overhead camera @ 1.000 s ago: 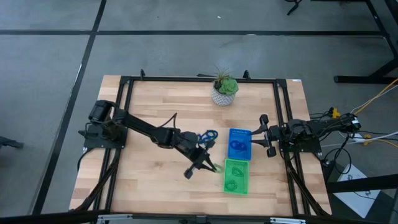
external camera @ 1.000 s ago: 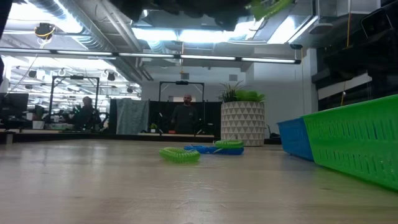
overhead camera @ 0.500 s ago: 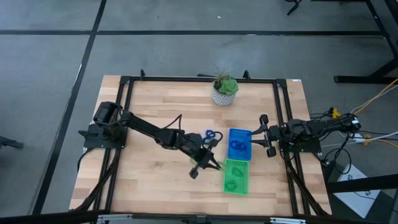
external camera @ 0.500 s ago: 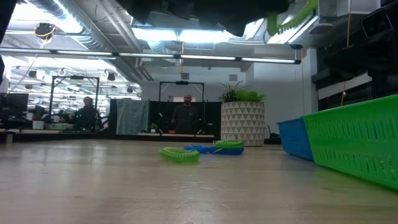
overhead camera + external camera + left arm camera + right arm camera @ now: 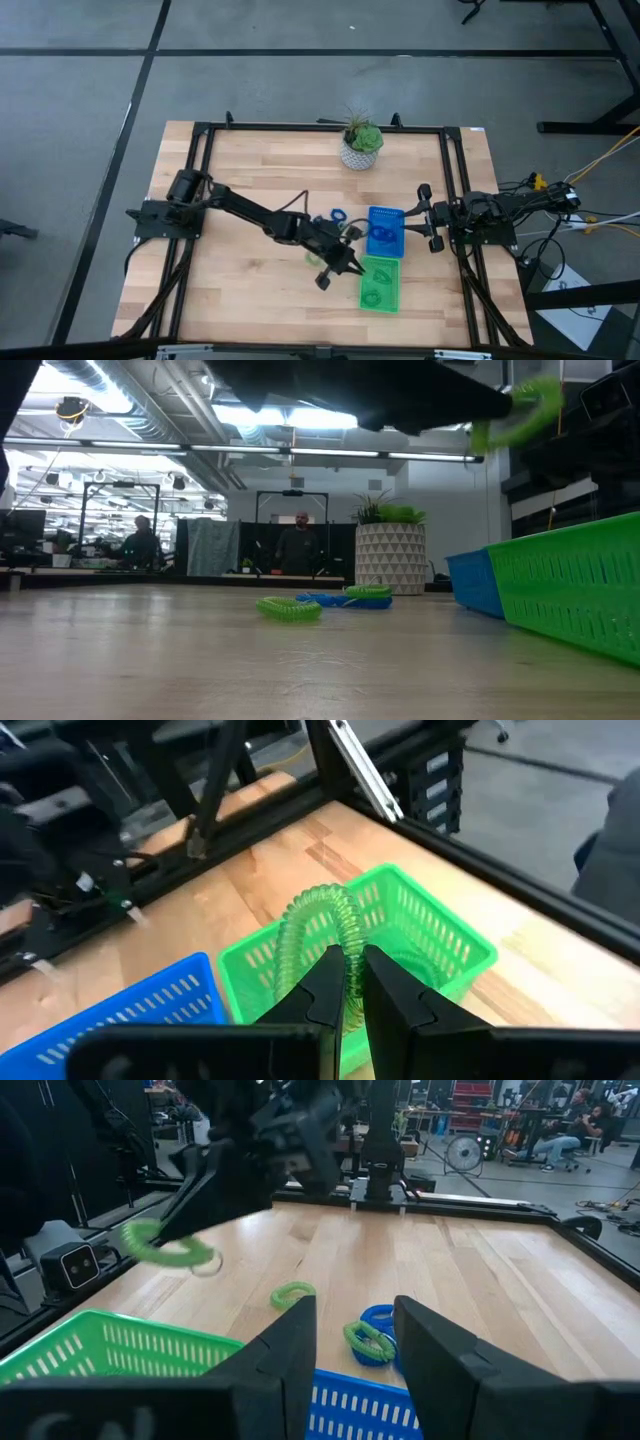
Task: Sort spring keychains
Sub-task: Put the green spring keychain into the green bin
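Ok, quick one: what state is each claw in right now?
Left claw: shut on a green spring keychain, carried above the green tray.
Right claw: open, holding nothing, parked by the table's right edge.

Wide bare bench [image 5: 230, 270] left of the green tray [image 5: 380, 285]; loose keychains [image 5: 322, 603] and blue tray [image 5: 385, 231] crowd mid-bench.

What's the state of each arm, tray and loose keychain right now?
left gripper: shut on green keychain, carried above the green tray
right gripper: open, parked at table's right edge
green tray: holds green keychains
blue tray: holds blue keychains
keychains left on table: two green, some blue, lying flat
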You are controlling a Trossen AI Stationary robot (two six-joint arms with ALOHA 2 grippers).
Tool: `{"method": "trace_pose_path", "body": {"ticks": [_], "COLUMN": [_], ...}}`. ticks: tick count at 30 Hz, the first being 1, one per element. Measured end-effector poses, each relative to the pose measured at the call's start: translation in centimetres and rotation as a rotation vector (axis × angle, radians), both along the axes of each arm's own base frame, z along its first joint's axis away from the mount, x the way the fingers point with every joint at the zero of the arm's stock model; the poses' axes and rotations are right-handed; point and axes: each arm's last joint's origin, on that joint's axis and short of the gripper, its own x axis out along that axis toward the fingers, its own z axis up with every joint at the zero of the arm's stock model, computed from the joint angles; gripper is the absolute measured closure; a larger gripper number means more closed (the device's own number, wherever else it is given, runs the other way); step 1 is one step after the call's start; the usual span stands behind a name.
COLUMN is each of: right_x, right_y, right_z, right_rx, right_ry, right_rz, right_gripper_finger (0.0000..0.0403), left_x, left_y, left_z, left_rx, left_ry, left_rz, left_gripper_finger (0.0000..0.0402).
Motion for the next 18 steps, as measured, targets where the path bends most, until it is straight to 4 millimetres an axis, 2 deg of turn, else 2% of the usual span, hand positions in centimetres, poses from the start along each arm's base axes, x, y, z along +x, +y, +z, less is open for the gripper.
{"method": "trace_pose_path", "body": {"ticks": [12, 18], "right_x": [0.0, 0.0], "right_y": [0.0, 0.0], "right_z": [0.0, 0.0], "right_rx": [0.0, 0.0], "right_ry": [0.0, 0.0], "right_rz": [0.0, 0.0], "right_gripper_finger": [0.0267, 0.0267], "left_x": [3.6, 4.3], "left_y": [-0.7, -0.9], "left_z": [-1.9, -2.1], "left_rx": [0.072, 0.084], "left_ry": [0.046, 0.052], "left_rz": [-0.028, -0.037], "left_gripper_finger": [0.0382, 0.0382]}}
